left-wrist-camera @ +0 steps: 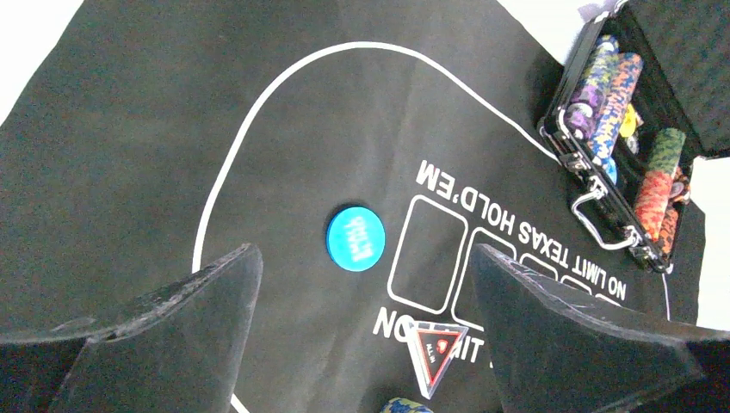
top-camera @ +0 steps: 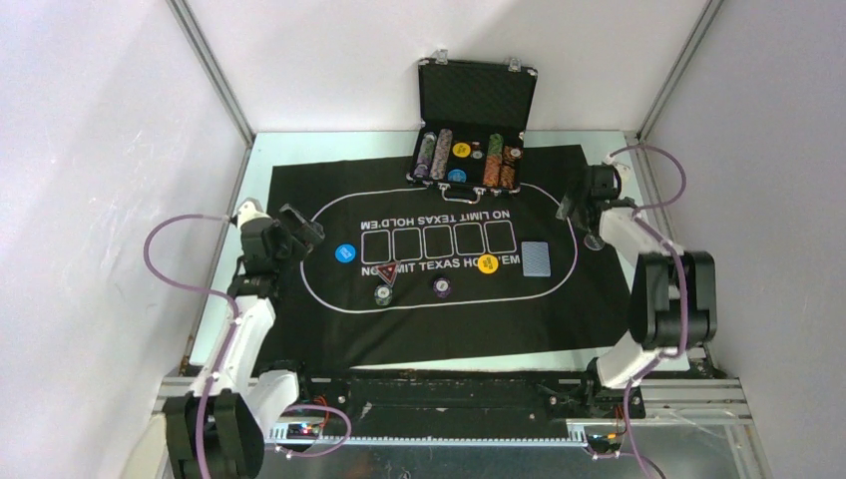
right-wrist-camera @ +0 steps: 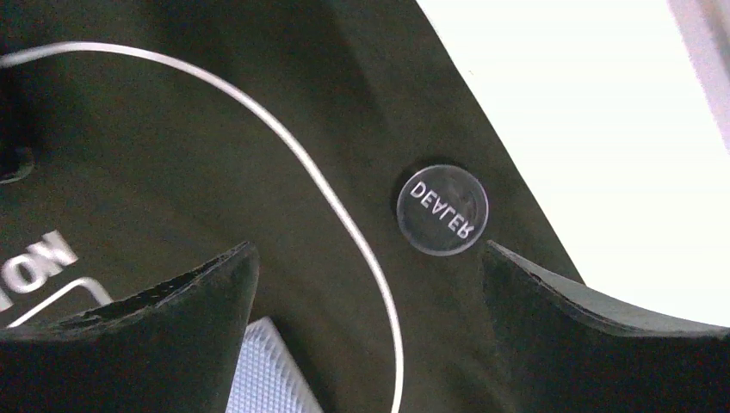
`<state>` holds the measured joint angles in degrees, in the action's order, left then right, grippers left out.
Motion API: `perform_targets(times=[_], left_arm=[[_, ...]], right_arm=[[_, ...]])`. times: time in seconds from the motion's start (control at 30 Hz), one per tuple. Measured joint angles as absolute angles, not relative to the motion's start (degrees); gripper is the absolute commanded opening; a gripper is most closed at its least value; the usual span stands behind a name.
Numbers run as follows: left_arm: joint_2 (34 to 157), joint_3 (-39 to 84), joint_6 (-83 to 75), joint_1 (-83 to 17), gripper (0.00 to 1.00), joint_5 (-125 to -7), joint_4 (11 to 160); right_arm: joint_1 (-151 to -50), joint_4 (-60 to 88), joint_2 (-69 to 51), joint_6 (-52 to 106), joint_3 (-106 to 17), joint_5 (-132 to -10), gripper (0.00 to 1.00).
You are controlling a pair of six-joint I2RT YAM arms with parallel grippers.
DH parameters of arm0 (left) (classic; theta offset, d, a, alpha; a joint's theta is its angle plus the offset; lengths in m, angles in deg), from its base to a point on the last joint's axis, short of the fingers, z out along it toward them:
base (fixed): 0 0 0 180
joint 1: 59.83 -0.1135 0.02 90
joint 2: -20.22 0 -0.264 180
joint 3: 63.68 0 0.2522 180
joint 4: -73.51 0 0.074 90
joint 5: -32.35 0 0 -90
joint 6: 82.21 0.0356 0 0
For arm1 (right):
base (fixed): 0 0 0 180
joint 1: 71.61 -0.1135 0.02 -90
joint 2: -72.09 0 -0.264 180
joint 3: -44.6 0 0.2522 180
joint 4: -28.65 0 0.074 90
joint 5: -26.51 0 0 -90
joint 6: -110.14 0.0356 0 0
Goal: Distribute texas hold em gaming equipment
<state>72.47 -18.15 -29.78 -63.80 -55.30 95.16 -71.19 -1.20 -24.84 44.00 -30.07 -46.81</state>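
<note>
On the black felt mat, a blue round button lies at the oval's left end. A triangular marker, a dark chip stack, a purple chip and a yellow button lie along the near side. A blue-backed card deck lies at the right. My left gripper is open and empty above the mat, with the blue button just ahead of its jaws. My right gripper is open and empty, above a clear DEALER button and the deck's corner.
An open black case with rows of chips stands at the mat's far edge, and it also shows in the left wrist view. White enclosure walls stand at left, right and back. Bare tabletop lies past the mat's right edge.
</note>
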Motion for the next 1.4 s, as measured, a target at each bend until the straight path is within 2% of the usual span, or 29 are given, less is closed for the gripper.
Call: perform_targets(times=[0.17,0.33,0.53,0.77,1.0,1.27,1.4], left_arm=[[82.5,-11.24,-27.96,-62.93,0.98,-57.74,98.17],[95.27,0.15,-24.92,-57.48,0.98,-55.19,104.49],[112.58,13.94,-21.64,-53.46,0.98,-51.65,112.73],[125.78,19.58,-20.66,-53.5,0.95,-51.93,120.03],[126.74,20.43,-20.73,-52.96,0.92,-52.48,122.48],[128.38,22.64,-20.73,-52.61,0.78,-52.52,125.8],[128.82,23.18,-20.62,-52.59,0.64,-53.81,126.43]], right_arm=[[-77.11,0.09,-7.87,47.8,-21.21,-40.75,1.0],[-80.21,-0.79,9.24,51.69,-12.27,-39.57,0.99],[-79.97,-2.76,20.3,54.14,-3.64,-42.48,1.0],[-78.9,-4.29,25.33,54.4,0.03,-47.29,1.0],[-75.65,-3.85,25.06,54.25,1.23,-50.68,1.0],[-73.57,-3.3,24.36,54.23,1.61,-52.38,1.0],[-72.96,-3.19,24.36,54.23,1.78,-52.82,1.0]])
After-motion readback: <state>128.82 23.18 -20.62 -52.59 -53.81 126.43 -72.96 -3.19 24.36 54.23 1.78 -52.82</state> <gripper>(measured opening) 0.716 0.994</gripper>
